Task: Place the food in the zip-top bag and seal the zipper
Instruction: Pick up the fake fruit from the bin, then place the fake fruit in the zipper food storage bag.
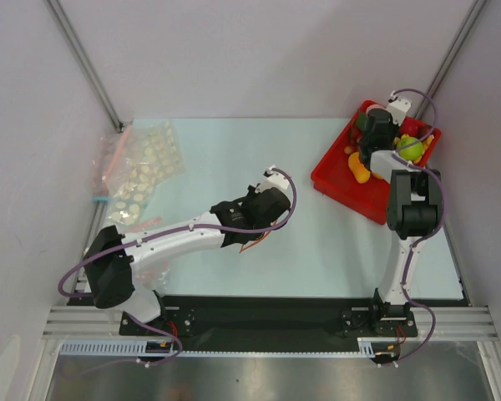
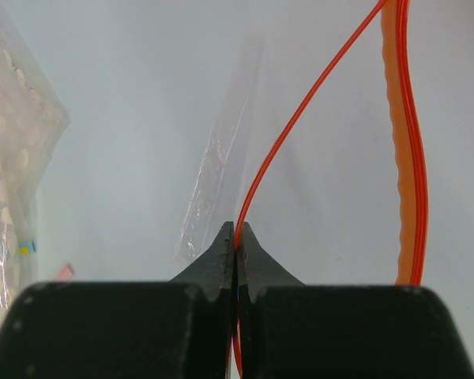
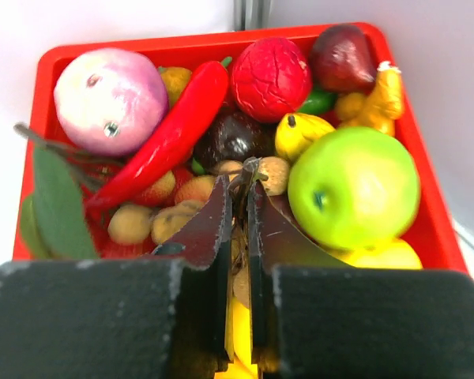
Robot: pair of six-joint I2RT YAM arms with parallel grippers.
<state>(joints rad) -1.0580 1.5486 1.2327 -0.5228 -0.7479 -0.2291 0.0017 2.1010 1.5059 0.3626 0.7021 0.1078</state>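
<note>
Left end effector (image 2: pixel 235 237) | pinching thin red-orange zipper (image 2: pixel 396 118) | clear crinkly bag (image 2: pixel 213 174)

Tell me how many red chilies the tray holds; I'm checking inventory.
1. The red chili lies diagonally in the red tray, between the pale pink onion and the dark fruit; others may be buried.

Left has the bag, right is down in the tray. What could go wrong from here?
1. The left gripper pinches only the thin red edge of the bag; it could slip out.
2. The right gripper seems to hold just a thin twig in the crowded tray; the piece may drop or drag neighbours out.
</note>
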